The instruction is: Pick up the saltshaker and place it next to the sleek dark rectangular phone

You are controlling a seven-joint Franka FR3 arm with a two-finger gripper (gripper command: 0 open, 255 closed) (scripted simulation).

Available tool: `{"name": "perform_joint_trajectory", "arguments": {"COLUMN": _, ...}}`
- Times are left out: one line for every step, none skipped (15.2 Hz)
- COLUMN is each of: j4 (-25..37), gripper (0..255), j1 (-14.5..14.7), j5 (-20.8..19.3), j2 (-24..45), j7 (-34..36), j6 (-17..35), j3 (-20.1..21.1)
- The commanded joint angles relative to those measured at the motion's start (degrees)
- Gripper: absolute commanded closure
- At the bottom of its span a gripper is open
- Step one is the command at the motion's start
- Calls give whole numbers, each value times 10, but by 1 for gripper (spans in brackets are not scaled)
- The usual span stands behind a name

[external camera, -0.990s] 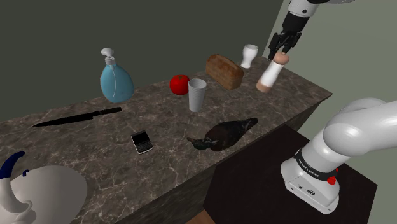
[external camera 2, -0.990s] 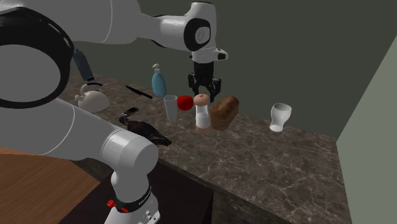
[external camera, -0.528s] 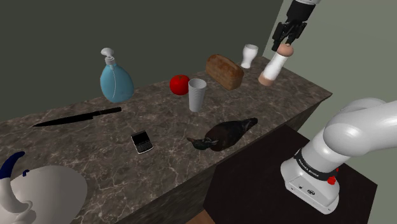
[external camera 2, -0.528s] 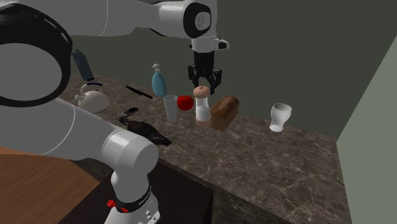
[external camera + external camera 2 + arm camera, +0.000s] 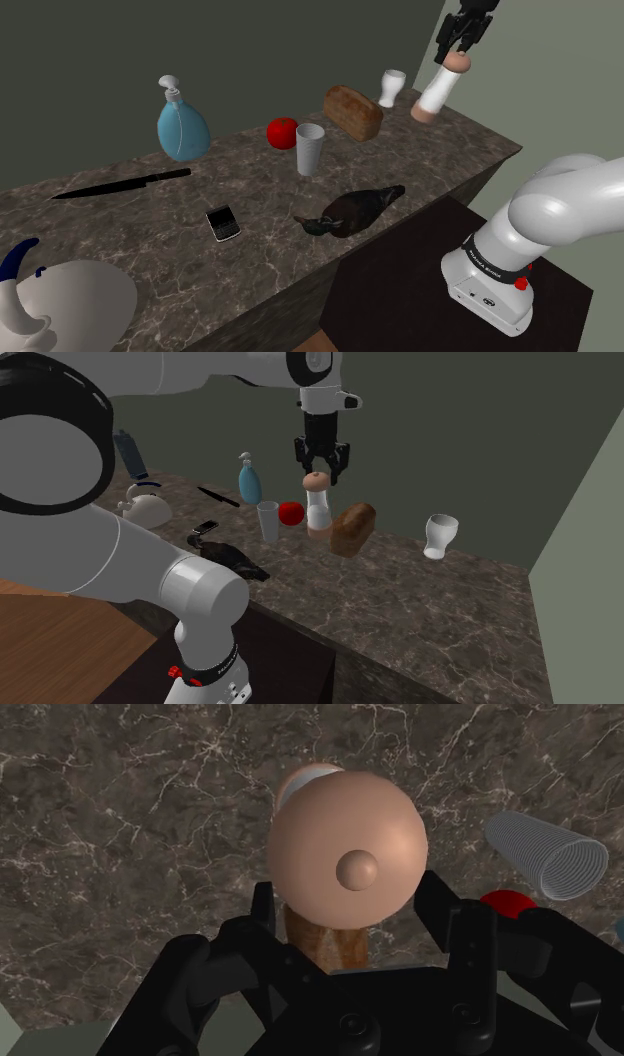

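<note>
The gripper (image 5: pixel 455 52) is clamped on the shaker's (image 5: pixel 437 92) round top, hanging it above the counter's (image 5: pixel 140 245) far right end, phone (image 5: pixel 223 222) well apart.

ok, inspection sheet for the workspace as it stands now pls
Surface: dark marbled counter, no spills seen.
Job's things: shaker, white with a peach top, apparently lifted clear of the counter at the shoulder view's right end; phone flat mid-counter, between knife and dark duck figure, far from the shaker.
Clutter: soap bottle, knife, red fruit, cup, loaf, goblet, dark duck figure, kettle.
Grippers: gripper shut on the shaker's top.
Cables: nothing seen.
Surroundings: grey-green walls; dark stand under the arm's base.
</note>
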Motion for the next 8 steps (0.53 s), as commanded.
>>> {"name": "perform_joint_trajectory", "arguments": {"j4": 20, "gripper": 255, "j1": 1, "j5": 2, "j2": 4, "j7": 0, "j6": -16, "j3": 2}}
{"name": "perform_joint_trajectory", "arguments": {"j4": 29, "gripper": 255, "j1": 2, "j5": 2, "j2": 6, "j7": 0, "j6": -23, "j3": 2}}
{"name": "perform_joint_trajectory", "arguments": {"j4": 38, "gripper": 255, "j1": 2, "j5": 3, "j2": 8, "j7": 0, "j6": -30, "j3": 3}}
{"name": "perform_joint_trajectory", "arguments": {"j4": 47, "gripper": 255, "j1": 2, "j5": 4, "j2": 10, "j7": -1, "j6": -37, "j3": 3}}
{"name": "perform_joint_trajectory", "arguments": {"j4": 57, "gripper": 255, "j1": 3, "j5": 4, "j2": 12, "j7": -1, "j6": -45, "j3": 3}}
{"name": "perform_joint_trajectory", "arguments": {"j4": 66, "gripper": 255, "j1": 3, "j5": 5, "j2": 15, "j7": -1, "j6": -52, "j3": 4}}
{"name": "perform_joint_trajectory", "arguments": {"j4": 76, "gripper": 255, "j1": 4, "j5": 5, "j2": 17, "j7": -1, "j6": -59, "j3": 4}}
{"name": "perform_joint_trajectory", "arguments": {"j4": 86, "gripper": 255, "j1": 4, "j5": 6, "j2": 20, "j7": -2, "j6": -66, "j3": 5}}
